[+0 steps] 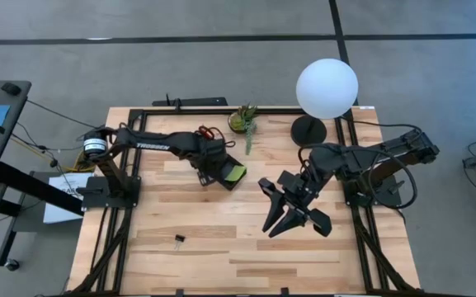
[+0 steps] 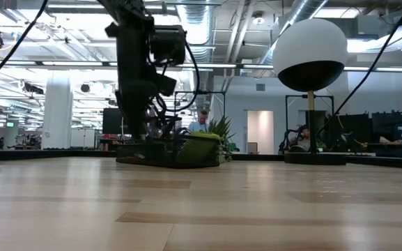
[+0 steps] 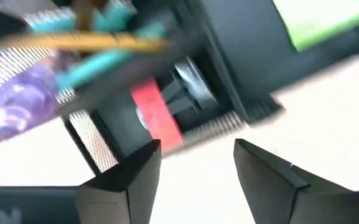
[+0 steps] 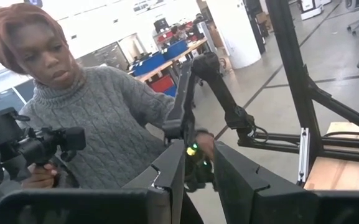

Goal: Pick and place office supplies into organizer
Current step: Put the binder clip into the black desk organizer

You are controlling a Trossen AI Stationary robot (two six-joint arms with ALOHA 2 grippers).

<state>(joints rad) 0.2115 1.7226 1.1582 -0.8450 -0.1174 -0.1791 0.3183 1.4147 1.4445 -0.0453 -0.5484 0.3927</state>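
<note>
The black organizer (image 3: pixel 229 68) sits at the table's middle left, largely under my left gripper (image 1: pixel 217 175). Teal, yellow and purple pens (image 3: pixel 86 43) lie in it, along with a red item (image 3: pixel 157 115). The lime-green sticky pad (image 1: pixel 236 172) rests in its right end. My left gripper (image 3: pixel 198 146) hovers open just above the organizer and holds nothing. A tiny black clip (image 1: pixel 178 239) lies on the table near the front edge. My right gripper (image 1: pixel 270 209) is raised over the table's right middle, open and empty.
A small potted plant (image 1: pixel 244 120) stands near the far edge. The lamp's white globe (image 1: pixel 327 87) and round black base (image 1: pixel 309 129) are at the far right. A person (image 4: pixel 86 118) stands beyond the table. Bare wood lies between the clip and my right gripper.
</note>
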